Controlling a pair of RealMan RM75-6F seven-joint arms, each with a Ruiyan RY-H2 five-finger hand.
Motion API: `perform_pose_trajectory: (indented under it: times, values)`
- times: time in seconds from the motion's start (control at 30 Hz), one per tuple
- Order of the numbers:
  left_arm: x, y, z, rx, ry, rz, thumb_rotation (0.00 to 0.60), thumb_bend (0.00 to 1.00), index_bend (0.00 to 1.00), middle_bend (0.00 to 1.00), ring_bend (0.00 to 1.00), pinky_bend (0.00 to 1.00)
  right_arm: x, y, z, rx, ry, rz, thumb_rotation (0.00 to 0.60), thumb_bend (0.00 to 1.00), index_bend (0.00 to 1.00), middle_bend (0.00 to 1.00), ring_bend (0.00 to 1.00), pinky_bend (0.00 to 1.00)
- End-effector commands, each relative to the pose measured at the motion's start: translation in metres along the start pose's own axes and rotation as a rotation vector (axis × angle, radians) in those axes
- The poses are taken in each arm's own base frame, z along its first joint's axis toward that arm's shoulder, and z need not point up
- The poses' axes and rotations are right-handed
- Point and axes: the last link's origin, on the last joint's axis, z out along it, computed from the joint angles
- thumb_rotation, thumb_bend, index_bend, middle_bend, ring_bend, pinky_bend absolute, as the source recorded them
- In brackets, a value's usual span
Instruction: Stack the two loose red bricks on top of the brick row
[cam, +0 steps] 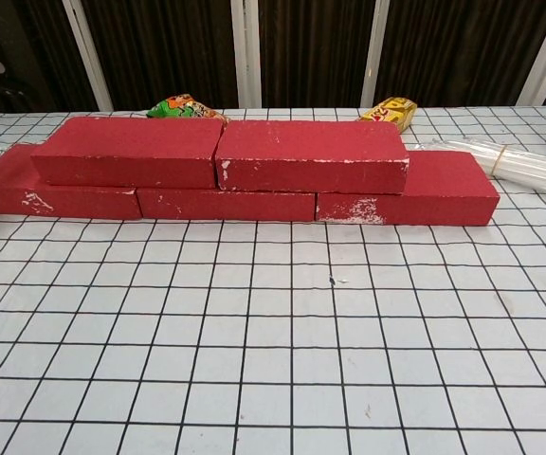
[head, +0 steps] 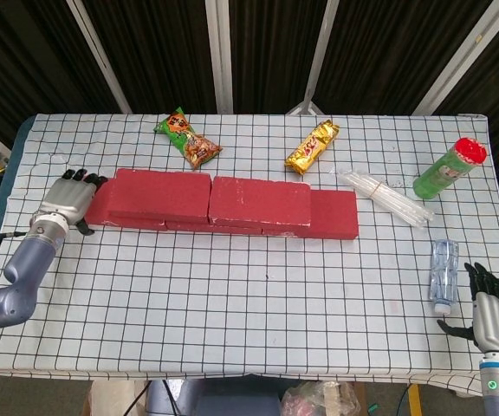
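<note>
The left hand is seen at the left end of the brick row, fingers loosely apart, nothing held. Two red bricks are stacked side by side on that row. The right hand is kept near a water bottle, fingers spread, empty.

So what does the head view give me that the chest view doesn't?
Head view only: the whole left hand at the row's left end, right hand open near the clear bottle, and the green bottle's red cap. Clearer in the chest view: the row's front face, three bottom bricks. Both: two top bricks, snack packets, clear straws.
</note>
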Motion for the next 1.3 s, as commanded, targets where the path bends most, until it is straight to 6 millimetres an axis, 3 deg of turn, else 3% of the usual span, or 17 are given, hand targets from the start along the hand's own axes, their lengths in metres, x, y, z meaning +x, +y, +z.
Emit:
perform_pose_trajectory:
  times: [0.03, 0.5, 1.3]
  values:
    - [-0.006, -0.007, 0.001, 0.01, -0.012, -0.005, 0.6, 0.0, 0.12, 0.09, 0.0, 0.0, 0.0, 0.0, 0.0, 0.0, 0.001, 0.001, 0.6, 0.13, 0.0, 0.0, 0.0, 0.0]
    - [-0.024, -0.006, 0.01, 0.004, -0.045, 0.005, 0.6, 0.0, 0.12, 0.09, 0.0, 0.0, -0.001, 0.0, 0.001, -0.001, -0.004, 0.005, 0.6, 0.13, 0.0, 0.0, 0.0, 0.0]
    - [-0.026, 0.011, 0.016, -0.029, -0.064, 0.014, 0.6, 0.0, 0.12, 0.09, 0.0, 0.0, -0.001, 0.001, 0.002, -0.01, -0.006, 0.009, 0.6, 0.13, 0.0, 0.0, 0.0, 0.0]
